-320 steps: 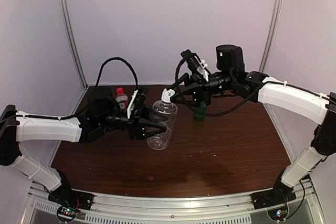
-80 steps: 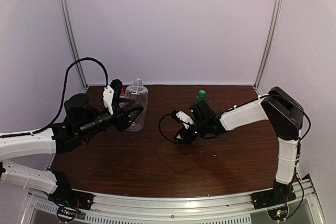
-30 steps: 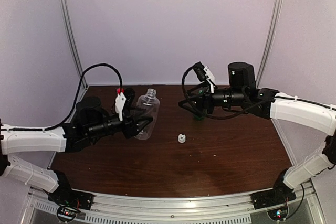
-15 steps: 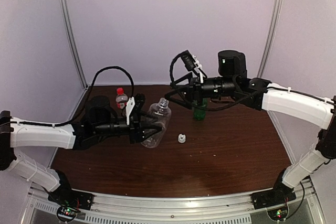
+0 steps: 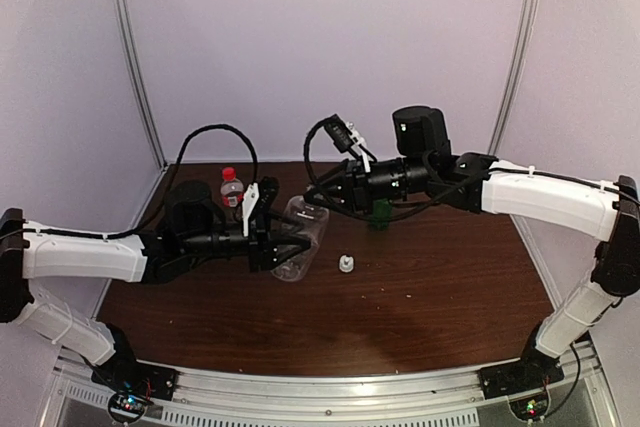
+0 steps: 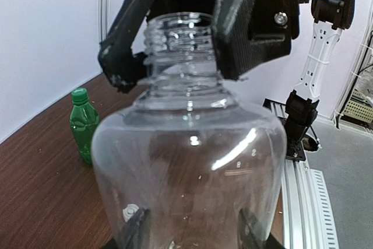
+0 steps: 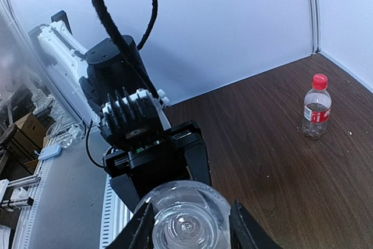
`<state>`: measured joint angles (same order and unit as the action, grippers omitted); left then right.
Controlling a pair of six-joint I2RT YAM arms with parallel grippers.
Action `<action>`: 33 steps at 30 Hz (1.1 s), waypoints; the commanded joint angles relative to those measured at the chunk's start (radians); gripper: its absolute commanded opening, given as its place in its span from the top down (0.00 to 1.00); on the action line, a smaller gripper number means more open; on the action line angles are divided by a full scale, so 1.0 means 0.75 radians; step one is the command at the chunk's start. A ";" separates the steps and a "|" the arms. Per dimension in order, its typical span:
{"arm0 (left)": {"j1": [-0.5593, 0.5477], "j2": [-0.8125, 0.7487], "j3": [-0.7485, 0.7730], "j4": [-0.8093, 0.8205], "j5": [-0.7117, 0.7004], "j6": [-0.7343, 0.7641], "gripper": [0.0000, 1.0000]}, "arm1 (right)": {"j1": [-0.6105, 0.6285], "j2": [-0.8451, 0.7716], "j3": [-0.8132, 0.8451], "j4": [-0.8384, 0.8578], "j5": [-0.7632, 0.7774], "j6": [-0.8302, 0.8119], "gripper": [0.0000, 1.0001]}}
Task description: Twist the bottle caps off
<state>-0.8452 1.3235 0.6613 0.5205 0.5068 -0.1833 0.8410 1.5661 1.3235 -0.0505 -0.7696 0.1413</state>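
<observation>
Well, nearest the arms' edge of the brown wooden table, about midway along it, a small white screw cap sits alone, apart from every bottle. Just beyond it the left claw pinches the lower body of a clear wide plastic bottle, holding it off the table and tilted toward the right arm. Its threaded mouth is bare and nothing shows inside it.

The right claw sits at that neck with one finger close against each side of the threads. It appears to pinch the neck, though contact is hard to confirm.

Toward the far edge, near its middle, a translucent green plastic bottle stands upright with its green cap on. Close to the far left corner a small clear bottle with a red label stands upright under its red cap. I cannot tell what either one holds.

The clear bottle looks thin-walled, light and smooth, so it would likely dent or slip under a hard squeeze. The stiff neck ring and the base look the safest holds. The two remaining caps are small, so each probably needs a grip square across its sides while the other claw steadies the body low down.
</observation>
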 commanded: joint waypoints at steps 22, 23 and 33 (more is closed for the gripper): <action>0.006 -0.075 0.028 -0.170 -0.421 -0.011 0.03 | -0.011 -0.029 0.062 -0.104 0.351 -0.064 1.00; 0.006 -0.086 0.019 -0.179 -0.445 -0.011 0.02 | -0.014 -0.021 0.069 -0.115 0.396 -0.064 1.00; 0.008 -0.250 -0.018 -0.317 -0.985 -0.065 0.02 | -0.019 0.199 0.236 -0.180 0.814 -0.104 1.00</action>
<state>-0.8452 1.1805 0.6586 0.3283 0.0040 -0.2077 0.8307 1.6451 1.4349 -0.1612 -0.3264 0.0845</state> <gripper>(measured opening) 0.976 0.254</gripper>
